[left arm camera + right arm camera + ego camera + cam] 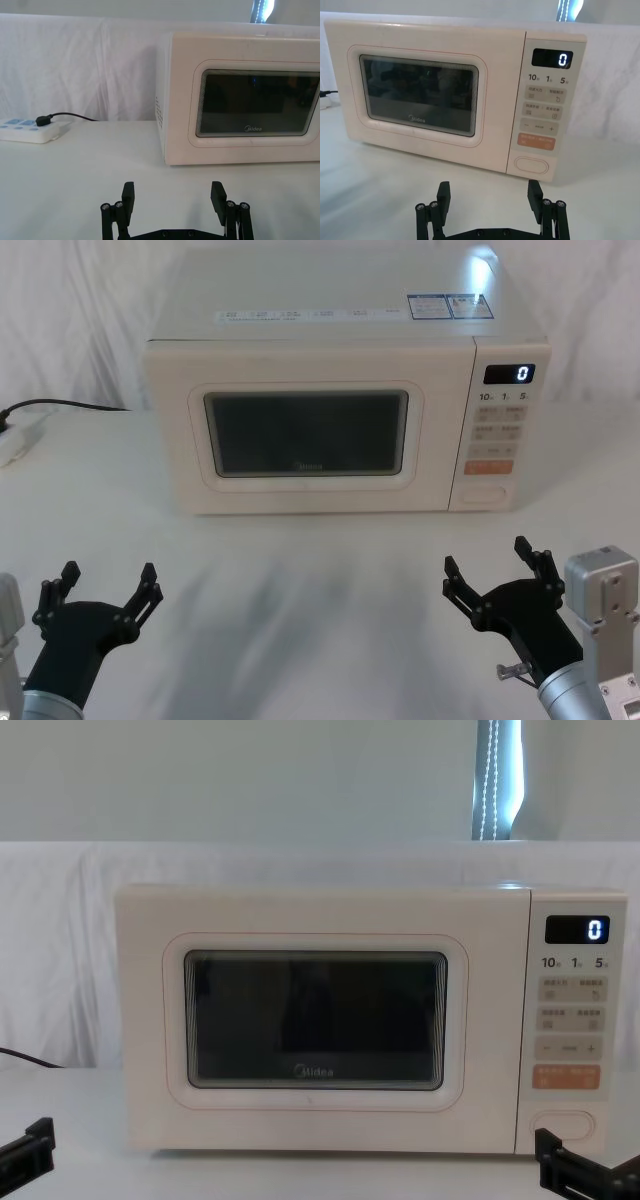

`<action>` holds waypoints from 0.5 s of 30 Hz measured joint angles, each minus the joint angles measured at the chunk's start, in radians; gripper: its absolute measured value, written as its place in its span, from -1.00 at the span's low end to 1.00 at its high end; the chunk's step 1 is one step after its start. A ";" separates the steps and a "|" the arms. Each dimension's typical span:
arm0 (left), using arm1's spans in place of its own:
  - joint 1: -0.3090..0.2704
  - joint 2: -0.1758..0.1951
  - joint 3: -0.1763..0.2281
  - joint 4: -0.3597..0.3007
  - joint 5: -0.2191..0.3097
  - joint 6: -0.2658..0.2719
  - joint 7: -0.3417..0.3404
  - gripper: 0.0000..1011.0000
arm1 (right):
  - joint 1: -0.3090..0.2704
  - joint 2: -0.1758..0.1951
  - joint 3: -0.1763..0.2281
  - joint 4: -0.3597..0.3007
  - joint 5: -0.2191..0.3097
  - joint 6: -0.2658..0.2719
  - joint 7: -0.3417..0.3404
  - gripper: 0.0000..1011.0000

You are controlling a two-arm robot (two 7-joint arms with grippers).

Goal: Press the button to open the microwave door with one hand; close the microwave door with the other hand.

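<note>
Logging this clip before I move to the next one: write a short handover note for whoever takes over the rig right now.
Left pincer: open, holding nothing, low on the near left, well short of the microwave.
Right pincer: open, holding nothing, near right, roughly in line with the control panel.
Microwave door: shut, flush with the front.
Button: at the bottom of the control panel, under the orange key, untouched.
The display reads 0.
Done: nothing so far.
Left: press the button with one pincer, likely the right since it is closer, then push the door shut with the other.
</note>
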 joint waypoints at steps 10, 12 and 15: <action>0.000 0.000 0.000 0.000 0.000 0.000 0.000 0.98 | 0.000 0.000 0.000 0.000 0.000 0.000 0.000 0.98; 0.000 0.000 0.000 0.000 0.000 0.000 0.000 0.98 | 0.000 0.000 0.000 0.000 0.000 0.000 0.000 0.98; 0.000 0.000 0.000 0.000 0.000 0.000 0.000 0.98 | 0.000 0.000 0.000 0.000 0.000 0.000 0.000 0.95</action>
